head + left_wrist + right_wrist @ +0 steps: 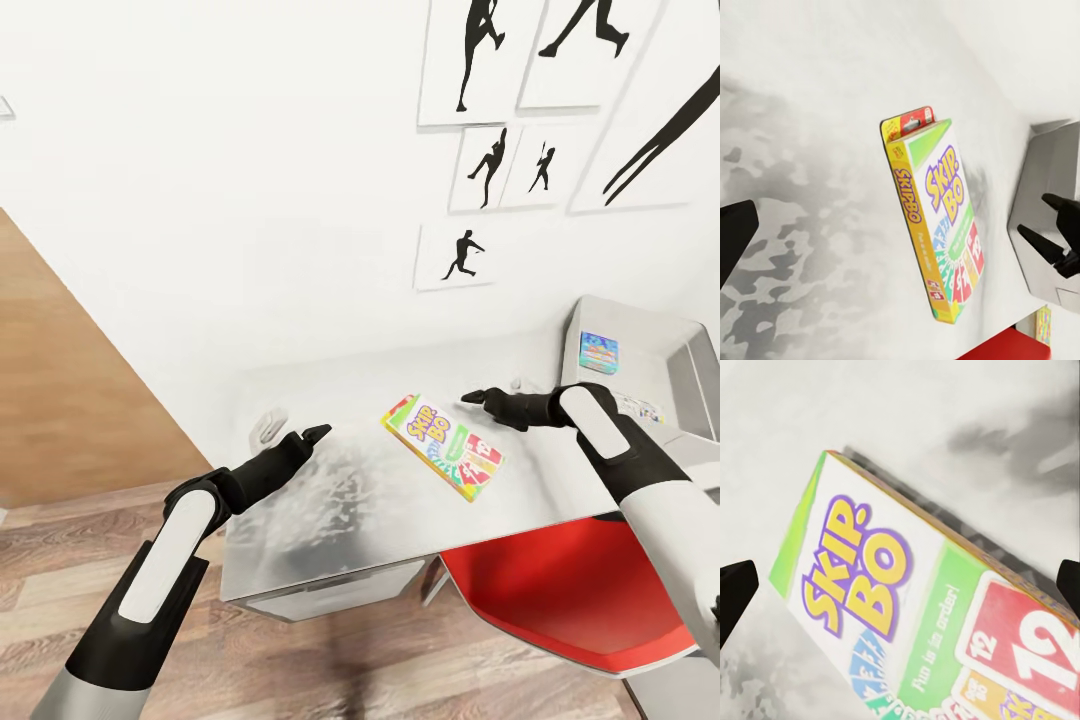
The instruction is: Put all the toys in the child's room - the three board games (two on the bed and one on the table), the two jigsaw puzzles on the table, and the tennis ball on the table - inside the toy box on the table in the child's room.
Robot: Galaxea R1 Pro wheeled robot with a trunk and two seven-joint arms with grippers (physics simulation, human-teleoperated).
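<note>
Presently, one SKIP-BO board game [444, 447] lies flat on the pale table [300, 540], about midway between its wall edge and front edge, touched by neither arm. The toy box [690, 350] stands at the table's right end with a small blue game [598, 351] inside. Left gripper [318, 432] and right gripper [472, 397] flank the SKIP-BO box, both spread and empty.

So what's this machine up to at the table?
A two-armed robot is reaching over a pale table toward a SKIP-BO game box lying flat on it. Its right pincer hangs open just above the box; the left pincer waits alongside, holding nothing. A grey toy box already holds a small blue game.
</note>
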